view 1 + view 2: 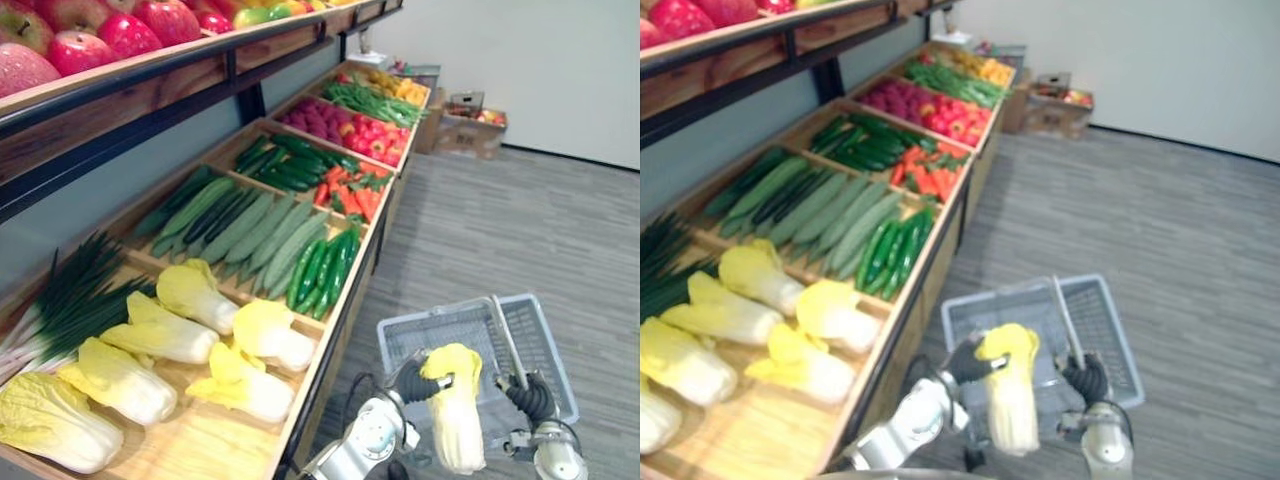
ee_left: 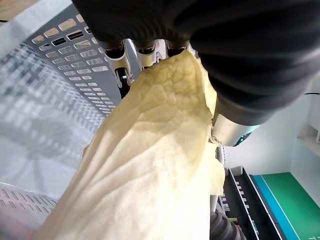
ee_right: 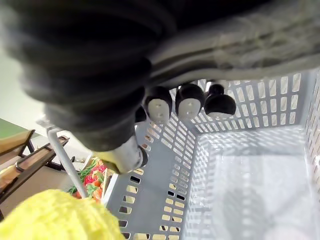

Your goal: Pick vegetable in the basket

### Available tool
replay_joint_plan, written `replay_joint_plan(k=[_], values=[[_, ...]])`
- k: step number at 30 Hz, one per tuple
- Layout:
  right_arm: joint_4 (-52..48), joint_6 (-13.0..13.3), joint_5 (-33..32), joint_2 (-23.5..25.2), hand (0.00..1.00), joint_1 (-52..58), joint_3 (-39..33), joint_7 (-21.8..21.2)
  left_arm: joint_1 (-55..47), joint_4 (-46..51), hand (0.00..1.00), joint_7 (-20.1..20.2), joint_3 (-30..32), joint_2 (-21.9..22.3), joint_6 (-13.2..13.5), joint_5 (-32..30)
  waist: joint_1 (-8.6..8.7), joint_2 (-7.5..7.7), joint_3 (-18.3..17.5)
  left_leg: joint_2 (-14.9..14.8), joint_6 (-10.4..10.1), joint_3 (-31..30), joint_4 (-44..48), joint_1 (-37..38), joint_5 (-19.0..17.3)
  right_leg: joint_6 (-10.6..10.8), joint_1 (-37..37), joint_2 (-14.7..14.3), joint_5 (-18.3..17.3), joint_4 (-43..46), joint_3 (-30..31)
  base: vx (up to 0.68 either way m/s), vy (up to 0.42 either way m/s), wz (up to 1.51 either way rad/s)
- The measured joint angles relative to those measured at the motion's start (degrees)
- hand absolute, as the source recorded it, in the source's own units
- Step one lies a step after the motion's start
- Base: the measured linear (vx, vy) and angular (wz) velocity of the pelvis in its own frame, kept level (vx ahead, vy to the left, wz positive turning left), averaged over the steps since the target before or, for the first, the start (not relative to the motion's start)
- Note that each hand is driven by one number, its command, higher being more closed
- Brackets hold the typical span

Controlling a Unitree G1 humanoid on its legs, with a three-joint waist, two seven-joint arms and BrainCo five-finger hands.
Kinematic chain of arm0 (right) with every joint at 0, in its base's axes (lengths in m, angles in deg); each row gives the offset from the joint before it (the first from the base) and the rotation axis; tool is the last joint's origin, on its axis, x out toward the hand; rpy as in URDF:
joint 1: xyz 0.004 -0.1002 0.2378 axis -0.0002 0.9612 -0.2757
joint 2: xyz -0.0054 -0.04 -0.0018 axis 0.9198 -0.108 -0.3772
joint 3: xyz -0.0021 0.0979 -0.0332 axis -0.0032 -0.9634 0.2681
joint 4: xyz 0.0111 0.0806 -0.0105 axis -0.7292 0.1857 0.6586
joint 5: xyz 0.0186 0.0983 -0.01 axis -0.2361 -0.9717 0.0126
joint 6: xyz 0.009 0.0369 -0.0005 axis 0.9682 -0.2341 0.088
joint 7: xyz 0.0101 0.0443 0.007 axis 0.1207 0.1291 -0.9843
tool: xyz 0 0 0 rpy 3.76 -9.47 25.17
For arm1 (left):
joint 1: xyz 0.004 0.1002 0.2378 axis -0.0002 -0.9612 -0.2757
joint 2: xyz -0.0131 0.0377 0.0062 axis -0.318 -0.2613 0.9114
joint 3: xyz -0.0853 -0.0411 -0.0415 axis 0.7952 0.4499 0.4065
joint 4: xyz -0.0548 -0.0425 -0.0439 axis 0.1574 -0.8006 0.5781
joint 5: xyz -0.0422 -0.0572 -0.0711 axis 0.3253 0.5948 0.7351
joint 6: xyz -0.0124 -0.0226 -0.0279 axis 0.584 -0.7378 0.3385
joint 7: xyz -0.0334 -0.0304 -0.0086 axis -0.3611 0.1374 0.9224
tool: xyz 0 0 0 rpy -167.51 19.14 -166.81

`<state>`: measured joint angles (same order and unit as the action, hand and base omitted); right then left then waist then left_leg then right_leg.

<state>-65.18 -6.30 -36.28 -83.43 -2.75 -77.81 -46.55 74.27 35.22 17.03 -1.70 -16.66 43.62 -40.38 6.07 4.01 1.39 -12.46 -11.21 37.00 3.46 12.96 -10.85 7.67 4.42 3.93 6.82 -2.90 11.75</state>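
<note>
A: Here, the left hand (image 1: 412,382): fingers curled round the yellow leafy top of a napa cabbage (image 1: 456,425), which hangs pale end down at the near edge of the grey basket (image 1: 447,322). Handling?

B: Probably light. The leaves are soft and tear easily, so the firmer pale base looks the surer hold.

A: Containers?

B: Right hand (image 1: 530,398) closed on the basket handle (image 1: 506,337); basket empty. Wooden shelf (image 1: 338,330): more cabbages (image 1: 160,340), cucumbers (image 1: 320,268).
</note>
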Motion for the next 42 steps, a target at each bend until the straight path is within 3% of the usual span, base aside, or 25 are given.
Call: replay_joint_plan(k=[3, 4, 15, 28, 35, 38, 40, 42], values=[[0.2, 0.0, -1.0, 0.0, 1.00, 0.1, 0.6, 0.0, 0.4, -2.3, 1.00, -1.4, -0.8, 0.2, -0.1, -0.9, 0.19, 0.32, 0.1, 0.5, 0.1, -0.1, -0.5, 0.0, 0.1, 0.0, 0.0, 0.3, 0.0, -0.2, 0.0, 0.01, 0.009, 0.02], [0.4, 0.0, -1.6, 0.0, 1.00, 0.1, 1.2, 0.0, 0.7, -3.6, 0.00, -1.9, -1.0, 0.2, -0.1, -1.6, 0.36, 0.55, 0.2, 0.7, 0.3, -0.2, -0.8, 0.0, 0.2, 0.1, 0.1, 0.5, 0.0, -0.2, 0.0, 0.00, 0.000, 0.00], [5.3, 1.1, -3.7, 0.0, 1.00, 0.0, 4.5, 0.0, 8.5, -12.3, 0.00, -5.6, -1.7, 0.7, -1.4, -5.3, 1.75, 2.92, 0.3, 1.9, 0.8, -1.6, -1.4, -0.7, 0.5, 0.4, 0.4, 1.5, 0.2, -0.5, -0.4, 0.00, 0.003, 0.03], [8.0, 1.3, -4.3, 0.0, 1.00, -0.6, 4.6, 0.7, 8.7, -11.8, 0.00, -5.3, -2.6, 0.7, -0.5, -5.5, 2.86, 3.13, 0.2, 2.5, 1.3, -3.4, -1.4, -1.1, 0.8, 0.7, -0.1, 2.5, 0.4, -0.4, -1.6, 0.00, -0.003, 0.06], [11.2, 2.3, -4.3, -0.1, 1.00, -0.1, 0.8, 1.3, 7.9, 6.7, 0.00, -1.2, -4.0, 0.5, 3.9, 3.1, 1.55, 3.21, -0.1, 2.6, 1.7, -5.9, -1.5, -1.8, 1.0, 1.0, -0.8, 3.3, 0.2, 0.0, -3.6, -0.01, -0.012, 0.16], [12.8, 2.4, -4.3, -0.1, 1.00, 0.2, -1.3, 1.3, 5.3, 15.3, 0.00, 1.6, 0.6, -0.3, 5.4, 11.6, 1.38, 2.86, -0.9, 2.6, 2.0, -6.3, -2.1, -1.9, 1.3, 1.0, -0.8, 3.3, 0.2, 0.1, -4.2, 0.01, -0.012, 0.10], [14.6, 2.4, -3.7, -0.2, 1.00, 0.7, -3.0, 1.3, 1.3, 21.5, 0.00, 3.1, 4.6, -1.1, 6.7, 20.5, 1.02, 2.28, -1.7, 2.5, 2.0, -6.7, -2.4, -2.1, 1.5, 1.0, -0.9, 3.3, 0.2, 0.1, -5.1, 0.01, -0.013, 0.11], [15.5, 2.4, -3.7, -0.3, 1.00, 1.2, -3.8, 1.3, -1.9, 23.6, 0.00, 3.5, 7.6, -1.2, 7.6, 23.1, 0.91, 1.89, -2.2, 2.5, 2.1, -7.6, -2.3, -2.7, 1.6, 1.0, -0.9, 3.3, 0.2, 0.1, -5.9, 0.01, -0.017, 0.21]])
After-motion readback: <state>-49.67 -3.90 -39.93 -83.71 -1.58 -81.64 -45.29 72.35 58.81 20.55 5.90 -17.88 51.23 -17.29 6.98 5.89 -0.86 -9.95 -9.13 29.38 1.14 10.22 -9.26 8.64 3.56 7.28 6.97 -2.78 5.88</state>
